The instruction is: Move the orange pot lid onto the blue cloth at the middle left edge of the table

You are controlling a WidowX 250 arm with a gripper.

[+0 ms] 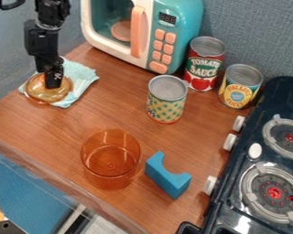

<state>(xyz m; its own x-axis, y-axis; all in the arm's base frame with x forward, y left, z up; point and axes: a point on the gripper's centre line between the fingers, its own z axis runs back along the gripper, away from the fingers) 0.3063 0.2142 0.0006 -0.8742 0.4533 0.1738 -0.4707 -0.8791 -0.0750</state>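
The black two-finger gripper (pixel 53 84) points down at the centre of the round, see-through orange pot lid (pixel 46 96); whether its jaws are spread or pressed together, I cannot tell. The lid lies beneath them on a crumpled light-blue cloth (pixel 82 78), at the left side of the brown wood-grain table (pixel 121 112). The lid's lower-left part reaches past the cloth's edge. The cloth spreads out from under the lid, mostly to the right of the jaws.

Up and to the right of the jaws stands a teal and white toy microwave (pixel 181 27) with a salmon-pink handle and buttons. Well apart to their right is an upright tin (pixel 166 101) with a green-dotted label. Farther out that way stand a red-labelled tin with tomatoes pictured on it (pixel 204 65) and, just beside it, a tin with a yellow and blue label (pixel 240 87).

Below and to the right of the jaws stands a see-through orange cylindrical pot (pixel 111 157), open at the top. Near its right side lies a blue block with a curved notch (pixel 167 177). Farthest right is a black toy stove (pixel 235 199) with white knobs and two round burners.
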